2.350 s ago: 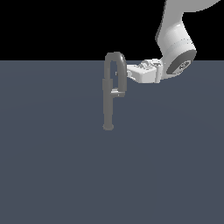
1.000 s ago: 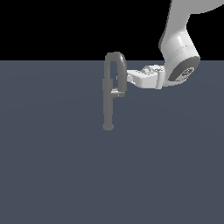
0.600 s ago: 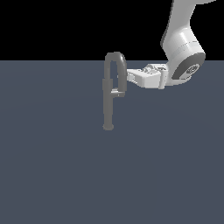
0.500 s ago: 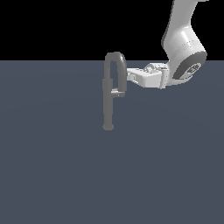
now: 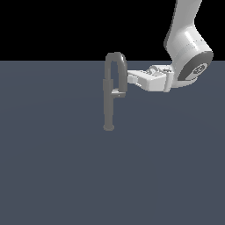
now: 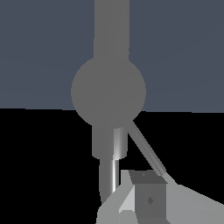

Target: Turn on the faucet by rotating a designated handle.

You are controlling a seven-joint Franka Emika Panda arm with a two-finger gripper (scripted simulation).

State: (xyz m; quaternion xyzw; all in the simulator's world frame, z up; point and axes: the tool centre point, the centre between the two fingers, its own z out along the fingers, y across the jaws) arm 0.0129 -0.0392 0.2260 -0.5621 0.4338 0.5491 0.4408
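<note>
The grey faucet (image 5: 108, 107) stands upright on the dark floor, its narrow gooseneck (image 5: 115, 57) arching over the top. The handle (image 5: 118, 93), a short pale stub, sticks out of the post at mid-height toward the exterior view's right. My gripper (image 5: 130, 79) reaches in from the exterior view's right, level with the spout's hanging end and slightly above the handle, fingers together and holding nothing. In the wrist view the faucet (image 6: 108, 89) fills the middle, and a thin pale rod (image 6: 146, 149) runs from it down to my fingertip (image 6: 149, 199).
The white arm (image 5: 188, 52) hangs in from the upper part of the exterior view's right. The faucet is the only thing standing on the flat dark grey floor (image 5: 52, 176).
The arm's wrist and elbow have drifted slightly toward the exterior view's right while the fingertips stayed by the spout. Faucet and handle look unmoved.
</note>
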